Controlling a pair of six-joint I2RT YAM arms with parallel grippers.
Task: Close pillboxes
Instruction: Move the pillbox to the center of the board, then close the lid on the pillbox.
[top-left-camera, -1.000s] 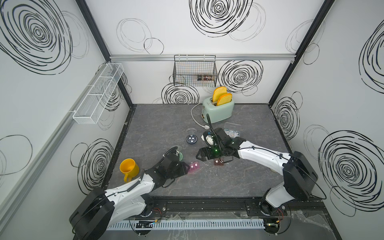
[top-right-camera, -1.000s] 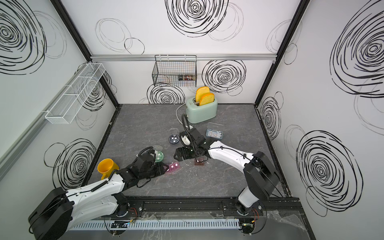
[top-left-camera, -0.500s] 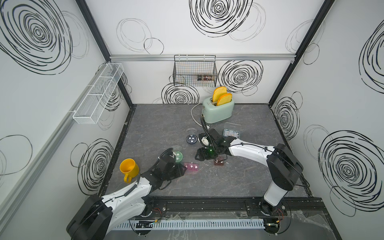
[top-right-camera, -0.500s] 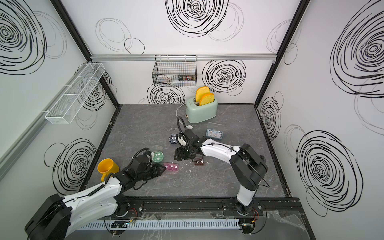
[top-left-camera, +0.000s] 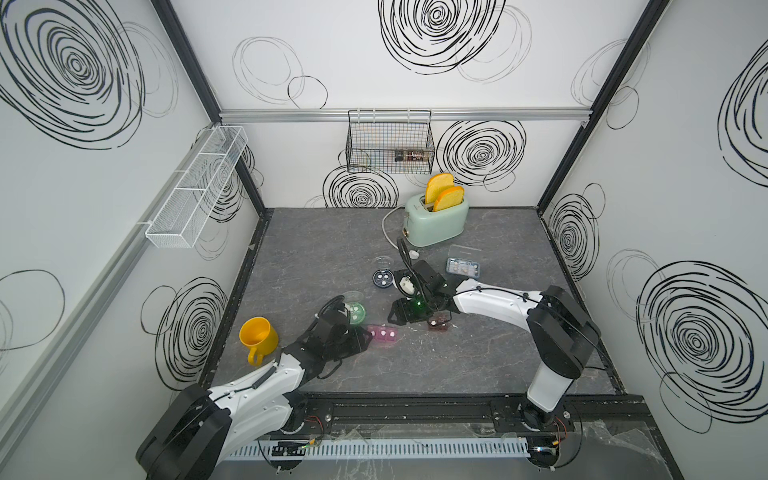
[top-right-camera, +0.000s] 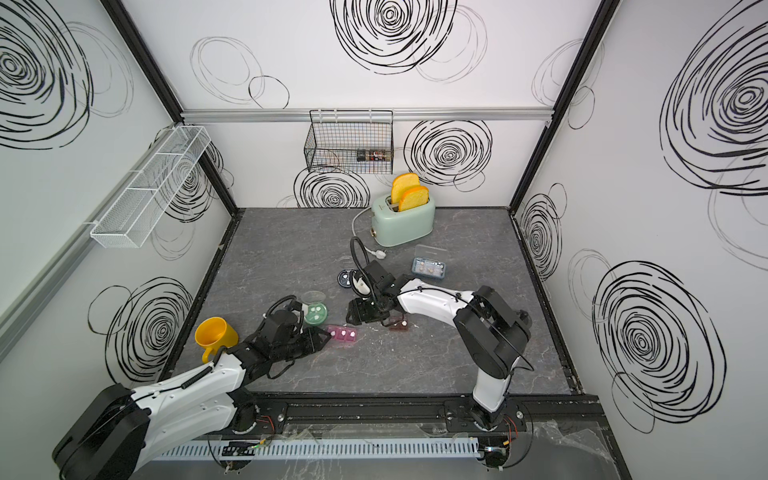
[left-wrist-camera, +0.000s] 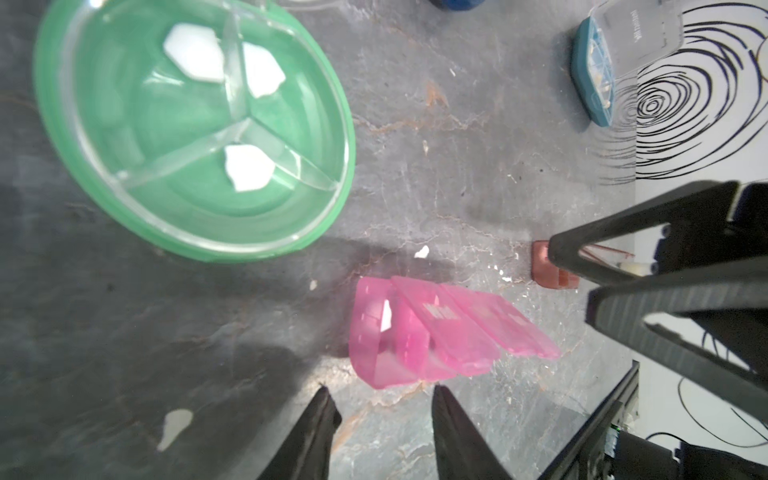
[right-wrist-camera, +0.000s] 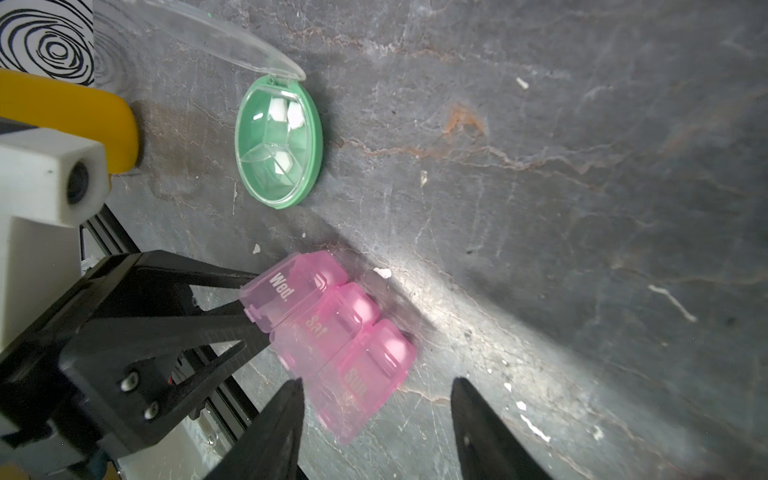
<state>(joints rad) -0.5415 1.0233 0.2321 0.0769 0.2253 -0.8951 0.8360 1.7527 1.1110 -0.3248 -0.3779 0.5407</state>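
I see pink strip mid-table, lids raised, white pills in cells; green box open w/ 3 pills. L gripper jaws apart at Wed end, R gripper wide, empty, by Sun end.

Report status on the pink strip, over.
Left gripper open, tips at pink strip. Right gripper open, empty, close beside it. Green round box lid up. Nothing in the way.
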